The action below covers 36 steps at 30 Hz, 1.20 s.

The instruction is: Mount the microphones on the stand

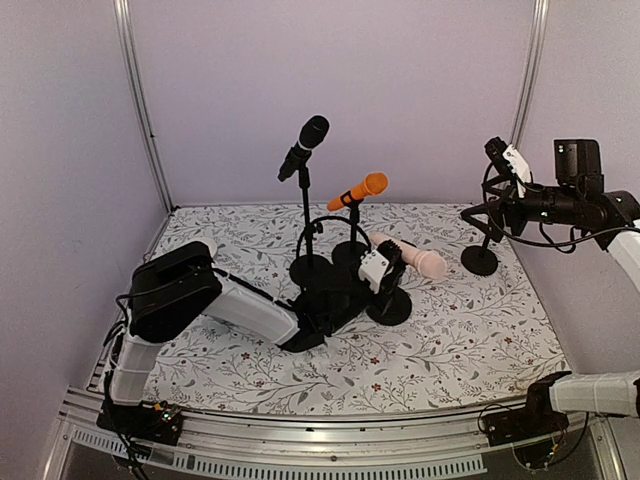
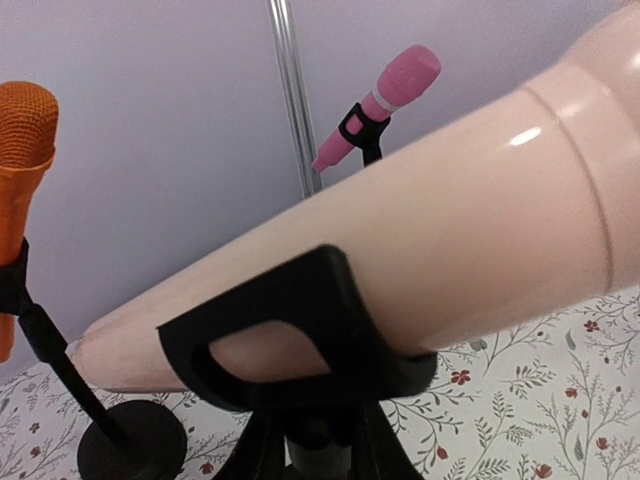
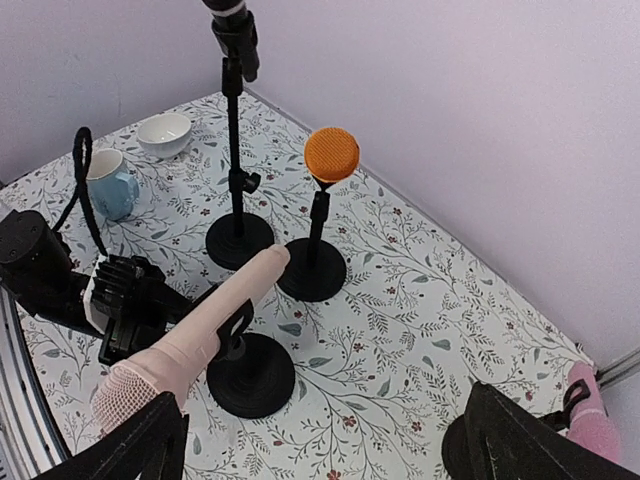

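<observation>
Black microphone (image 1: 305, 145) and orange microphone (image 1: 358, 190), upper centre, are clipped in; bright pink microphone (image 2: 380, 100) likewise. Beige-pink microphone (image 3: 200, 335) is laid in its clip (image 2: 290, 340), its stand grasped by the left hand (image 1: 375, 270). The right hand (image 3: 325, 420) is spread, released. Only the left hand's letting go is judged outstanding.
</observation>
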### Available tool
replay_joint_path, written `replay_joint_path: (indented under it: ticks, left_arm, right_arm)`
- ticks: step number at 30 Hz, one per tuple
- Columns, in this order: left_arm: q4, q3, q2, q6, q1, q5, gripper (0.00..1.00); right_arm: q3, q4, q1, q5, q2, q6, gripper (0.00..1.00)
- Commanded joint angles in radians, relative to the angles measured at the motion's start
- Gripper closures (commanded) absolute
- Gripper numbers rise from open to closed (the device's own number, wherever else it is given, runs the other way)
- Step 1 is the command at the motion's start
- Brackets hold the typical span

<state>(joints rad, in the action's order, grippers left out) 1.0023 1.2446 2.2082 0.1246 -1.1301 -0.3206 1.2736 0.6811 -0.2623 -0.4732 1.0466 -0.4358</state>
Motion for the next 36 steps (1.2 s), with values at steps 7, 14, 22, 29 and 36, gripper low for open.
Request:
replay_joint_path:
  ticks: [7, 14, 22, 29, 36]
  left_arm:
    - [-0.074, 0.371, 0.196, -0.047, 0.113, 0.241, 1.0]
    - [-0.128, 0.475, 0.255, -0.063, 0.12, 0.248, 0.87]
    - [-0.089, 0.322, 0.169, -0.075, 0.101, 0.189, 0.62]
    - [-0.049, 0.096, 0.024, -0.081, 0.06, 0.113, 0.54]
    - [-0.255, -0.108, -0.262, -0.11, -0.028, -0.035, 0.51]
  right_arm:
    - [-0.171, -0.107, 0.066, -0.098, -0.06, 0.09, 0.01]
    - [-0.171, -0.111, 0.067, -0.114, -0.059, 0.086, 0.01]
    - [-0.165, -0.109, 0.069, -0.121, -0.062, 0.089, 0.01]
    - [-0.166, -0.111, 0.069, -0.147, -0.064, 0.096, 0.01]
    - [-0.239, -0.201, 0.089, -0.065, -0.123, 0.117, 0.01]
